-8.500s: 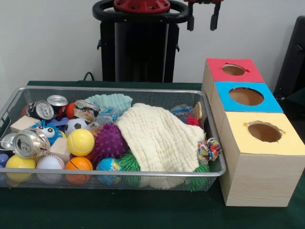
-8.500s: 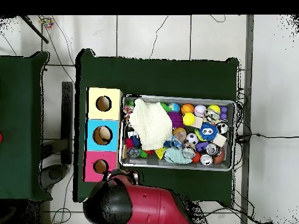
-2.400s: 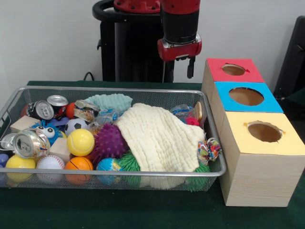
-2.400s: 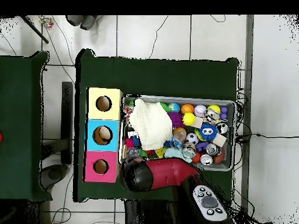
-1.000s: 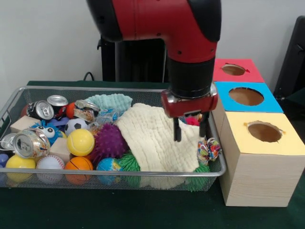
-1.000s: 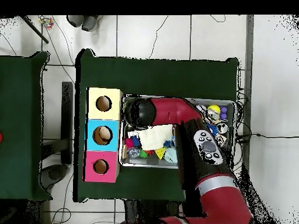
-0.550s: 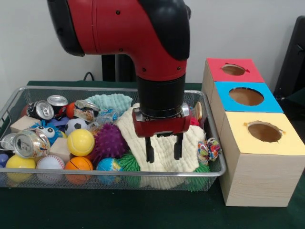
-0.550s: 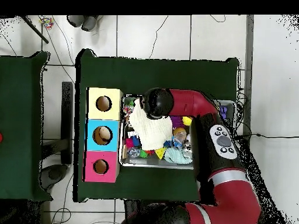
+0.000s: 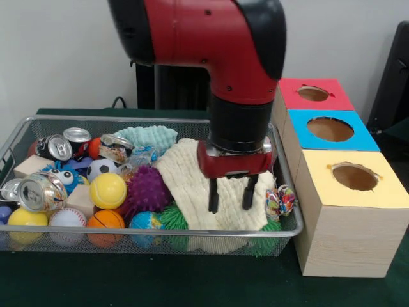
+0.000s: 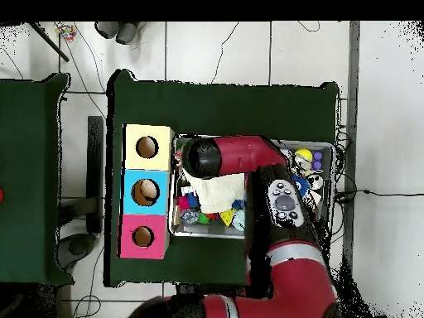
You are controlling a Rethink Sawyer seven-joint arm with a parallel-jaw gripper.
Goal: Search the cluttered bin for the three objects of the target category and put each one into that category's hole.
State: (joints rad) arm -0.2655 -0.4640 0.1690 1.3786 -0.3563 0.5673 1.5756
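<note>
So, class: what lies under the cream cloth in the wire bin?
Green spiky balls peek out from under the cream cloth's near edge, against the bin mesh. Whatever lies beneath its middle is covered. The open gripper hangs over it.

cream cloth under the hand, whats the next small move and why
Probably lower the open hand and pinch the cream cloth to pull it aside: it hangs just above the cloth, which covers much of the wire bin and could be hiding items.
</note>
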